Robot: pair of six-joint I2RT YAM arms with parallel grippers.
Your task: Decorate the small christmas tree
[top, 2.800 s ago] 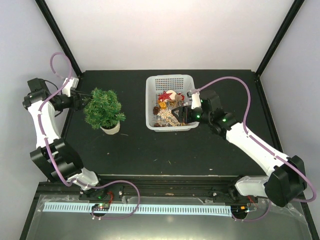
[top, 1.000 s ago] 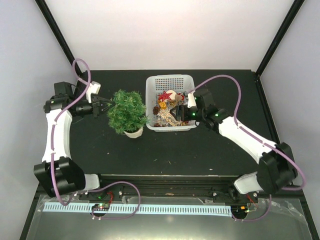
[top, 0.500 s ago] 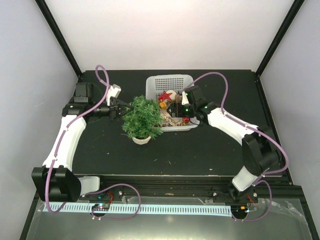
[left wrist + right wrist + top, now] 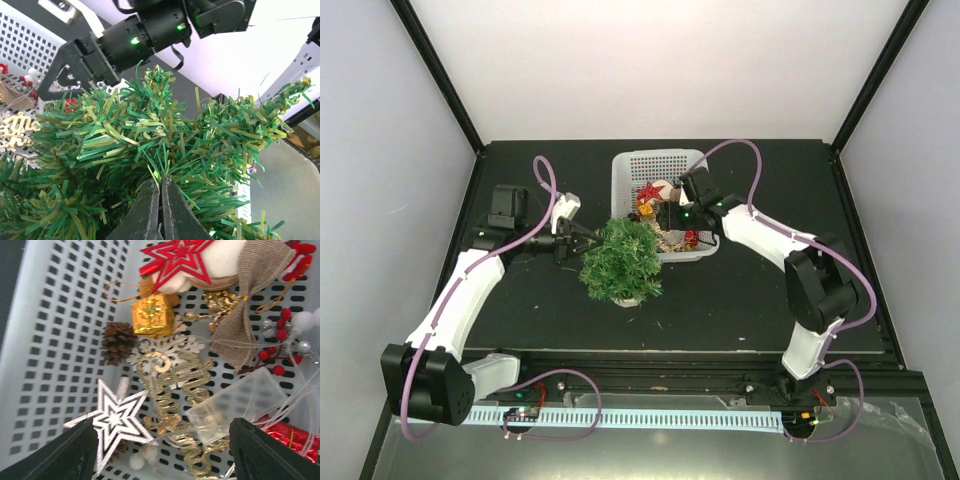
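The small christmas tree (image 4: 620, 262), bushy and green on a pale round base, stands just in front of the white basket's (image 4: 660, 163) front-left corner. My left gripper (image 4: 586, 239) reaches it from the left and is shut on one of its branches; in the left wrist view the black fingertips (image 4: 161, 183) pinch green needles (image 4: 150, 130). My right gripper (image 4: 666, 215) hangs open inside the basket. Between its fingers (image 4: 165, 445) lie a white star (image 4: 117, 420), a gold script ornament (image 4: 180, 390) and a clear plastic box (image 4: 235, 407); it holds nothing.
The basket (image 4: 50, 315) also holds a red star (image 4: 180, 257), a gold gift box (image 4: 152, 315), a pine cone (image 4: 119, 342), a burlap bow (image 4: 240, 325) and red berries (image 4: 275, 355). Black frame posts stand at the table's back corners.
The left arm has dragged the tree rightward and nearer the front, up to the basket. The right gripper has moved lower into the basket, still open.
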